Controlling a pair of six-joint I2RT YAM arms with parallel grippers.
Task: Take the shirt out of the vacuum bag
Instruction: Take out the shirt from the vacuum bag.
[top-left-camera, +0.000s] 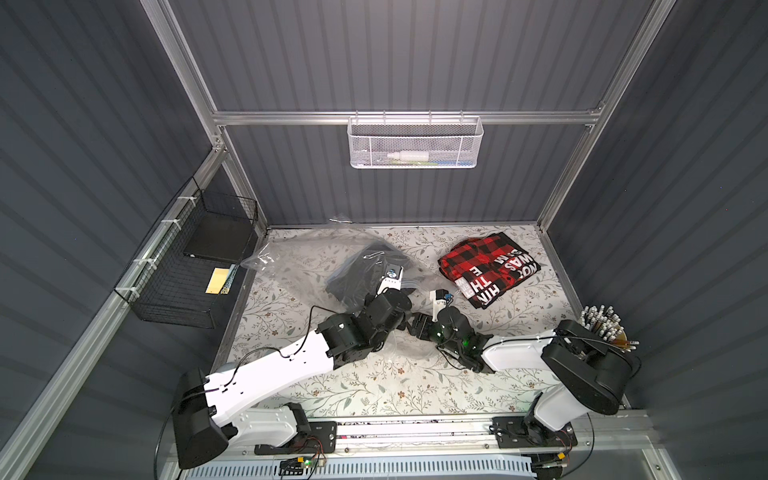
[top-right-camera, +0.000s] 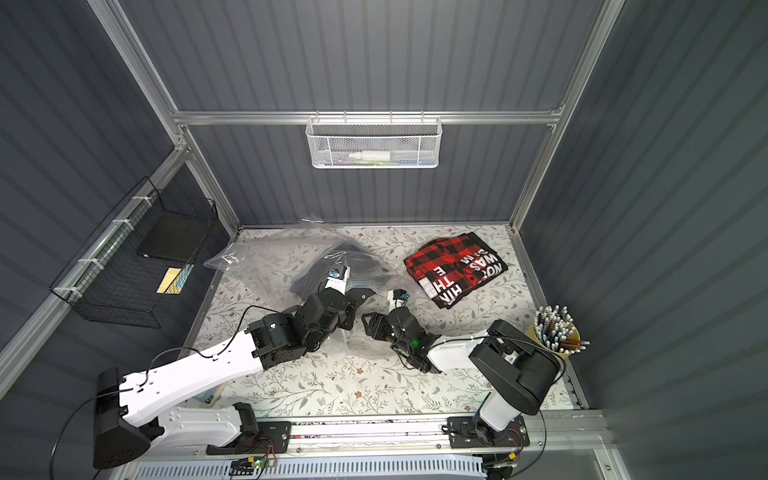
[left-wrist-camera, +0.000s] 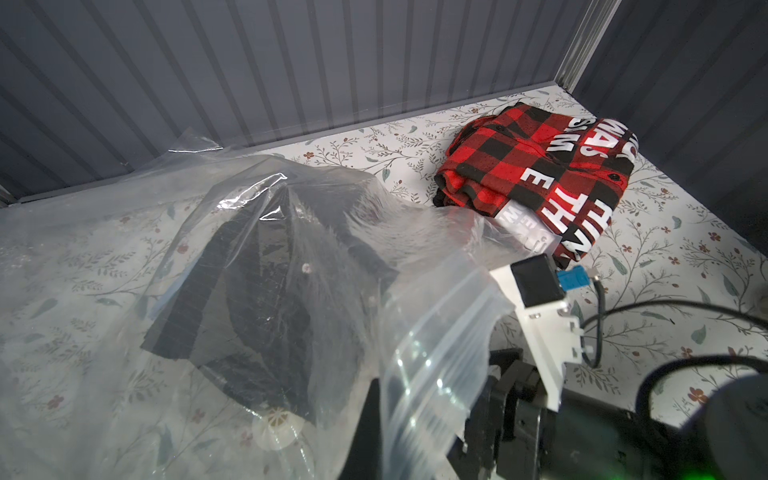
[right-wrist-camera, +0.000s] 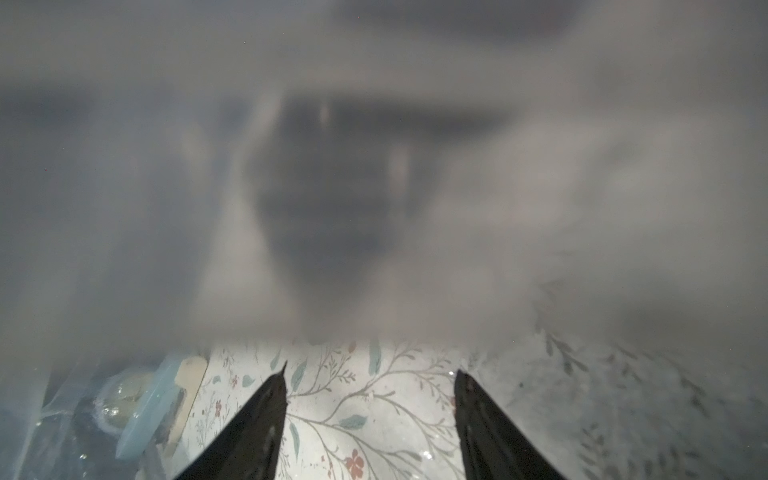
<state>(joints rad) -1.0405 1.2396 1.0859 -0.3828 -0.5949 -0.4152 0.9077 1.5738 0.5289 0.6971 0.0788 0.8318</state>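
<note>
The clear vacuum bag (top-left-camera: 291, 266) (top-right-camera: 257, 266) (left-wrist-camera: 104, 249) lies crumpled over the table's left and middle. A dark shirt (top-left-camera: 357, 270) (top-right-camera: 309, 278) (left-wrist-camera: 249, 299) sits inside it, with the white valve (left-wrist-camera: 276, 424) beside it. My left gripper (top-left-camera: 409, 296) (left-wrist-camera: 376, 399) is shut on the bag's zip-seal edge (left-wrist-camera: 436, 332), holding it up. The right gripper (top-left-camera: 417, 325) (right-wrist-camera: 370, 378) is open just right of that edge, with only the floral tabletop showing between its fingers. Blurred plastic covers most of the right wrist view. A red-and-black plaid shirt (top-left-camera: 486, 266) (left-wrist-camera: 536, 166) lies outside the bag at the back right.
A black wire basket (top-left-camera: 187, 270) hangs on the left wall. A white mesh basket (top-left-camera: 415, 141) is mounted on the back wall. At the right edge stands a cup of pens (top-left-camera: 602, 324). The floral table (top-left-camera: 374, 390) is walled in on three sides.
</note>
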